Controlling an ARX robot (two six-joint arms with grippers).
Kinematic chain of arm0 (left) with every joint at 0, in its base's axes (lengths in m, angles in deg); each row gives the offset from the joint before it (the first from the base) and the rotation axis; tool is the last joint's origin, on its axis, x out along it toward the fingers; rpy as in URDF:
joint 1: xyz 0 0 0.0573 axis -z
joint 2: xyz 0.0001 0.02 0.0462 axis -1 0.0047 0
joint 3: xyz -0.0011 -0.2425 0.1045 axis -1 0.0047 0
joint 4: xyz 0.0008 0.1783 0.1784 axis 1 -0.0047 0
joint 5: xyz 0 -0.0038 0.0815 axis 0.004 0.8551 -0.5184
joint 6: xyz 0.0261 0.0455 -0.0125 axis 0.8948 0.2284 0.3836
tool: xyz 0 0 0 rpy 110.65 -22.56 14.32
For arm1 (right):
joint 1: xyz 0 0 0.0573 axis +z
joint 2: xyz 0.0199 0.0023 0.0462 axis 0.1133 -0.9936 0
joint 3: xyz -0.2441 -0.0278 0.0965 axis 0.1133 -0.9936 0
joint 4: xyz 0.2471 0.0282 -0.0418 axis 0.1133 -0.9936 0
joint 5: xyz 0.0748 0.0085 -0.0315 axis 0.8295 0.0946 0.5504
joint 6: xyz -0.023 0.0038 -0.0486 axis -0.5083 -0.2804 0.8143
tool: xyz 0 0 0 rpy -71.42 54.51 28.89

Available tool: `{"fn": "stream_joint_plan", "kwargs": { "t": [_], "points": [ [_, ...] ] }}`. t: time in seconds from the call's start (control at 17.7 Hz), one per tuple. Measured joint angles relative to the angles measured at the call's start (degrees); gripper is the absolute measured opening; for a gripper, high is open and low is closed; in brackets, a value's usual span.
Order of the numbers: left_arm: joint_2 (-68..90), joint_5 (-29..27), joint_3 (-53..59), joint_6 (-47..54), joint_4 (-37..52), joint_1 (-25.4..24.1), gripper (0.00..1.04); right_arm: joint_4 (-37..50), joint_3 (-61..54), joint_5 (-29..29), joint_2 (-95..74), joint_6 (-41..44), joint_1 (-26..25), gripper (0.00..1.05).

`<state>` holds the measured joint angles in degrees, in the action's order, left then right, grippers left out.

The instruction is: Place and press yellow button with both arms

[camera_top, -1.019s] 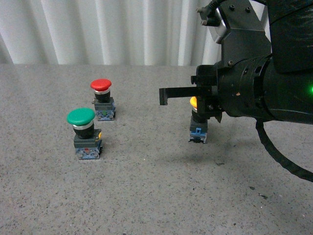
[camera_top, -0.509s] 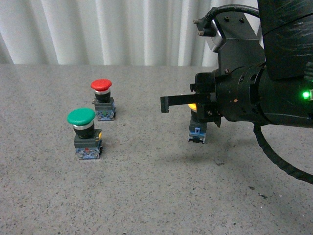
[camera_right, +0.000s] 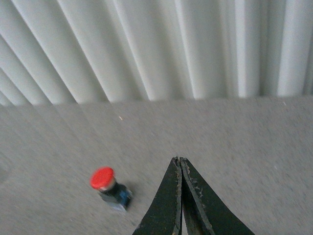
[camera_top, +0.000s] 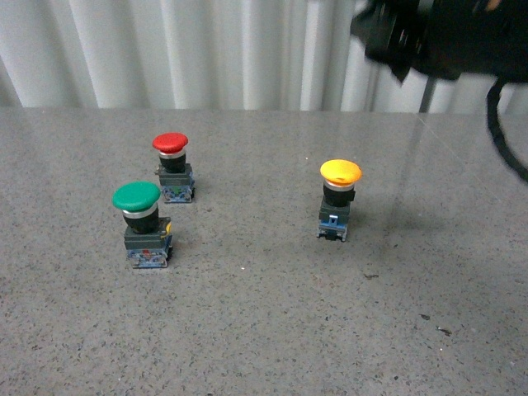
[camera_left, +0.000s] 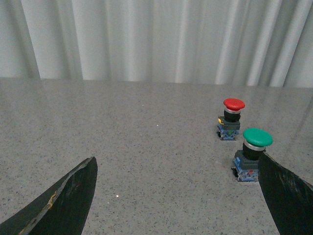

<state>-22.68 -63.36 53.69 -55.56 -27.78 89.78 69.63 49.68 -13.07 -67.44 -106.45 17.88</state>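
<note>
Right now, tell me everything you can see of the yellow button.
The yellow button stands upright on the speckled grey table, to the right of the other two buttons. It has a glossy yellow mushroom cap, a pale collar under it, a black body and a blue-grey block at the base. Nothing touches it but the table; no gripper is near it. Only the front view shows it.

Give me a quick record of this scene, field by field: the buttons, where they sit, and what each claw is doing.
yellow button: upright on the table, free of any claw, right of the other two
green button: upright, front left
red button: upright, just behind the green one
left claw: open, empty, low over the table, green button near one finger
right claw: shut, empty, raised
right arm: blurred, at upper right of the front view
</note>
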Motion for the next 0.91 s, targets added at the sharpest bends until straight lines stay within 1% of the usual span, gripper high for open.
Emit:
{"fn": "stream_joint_plan", "kwargs": {
  "t": [0.34, 0.57, 0.62, 0.68, 0.74, 0.79, 0.85, 0.91],
  "points": [
    [0.0, 0.0, 0.0, 0.0, 0.0, 0.0, 0.98, -0.13, -2.67, 0.26, 7.98, -2.36, 1.9, 0.02],
    [0.0, 0.02, 0.0, 0.0, 0.0, 0.0, 0.98, -2.64, -8.31, -2.4, 16.92, -3.06, 3.48, 0.02],
    [0.0, 0.0, 0.0, 0.0, 0.02, 0.0, 0.98, -6.38, -9.05, -8.5, 20.22, -1.03, 4.9, 0.02],
    [0.0, 0.02, 0.0, 0.0, 0.02, 0.0, 0.98, -9.44, -12.5, -17.22, 26.23, 4.48, 4.44, 0.02],
    [0.0, -0.02, 0.0, 0.0, 0.0, 0.0, 0.98, -12.83, -17.68, -21.81, 33.42, 9.16, 1.64, 0.02],
    [0.0, 0.0, 0.0, 0.0, 0.0, 0.0, 0.98, -16.85, -22.82, -21.73, 40.57, 12.04, -2.56, 0.02],
    [0.0, 0.02, 0.0, 0.0, 0.0, 0.0, 0.98, -20.46, -27.21, -19.06, 47.6, 13.53, -6.25, 0.02],
    [0.0, 0.02, 0.0, 0.0, 0.0, 0.0, 0.98, -20.22, -30.73, -16.09, 53.66, 14.69, -8.81, 0.02]
  ]
}}
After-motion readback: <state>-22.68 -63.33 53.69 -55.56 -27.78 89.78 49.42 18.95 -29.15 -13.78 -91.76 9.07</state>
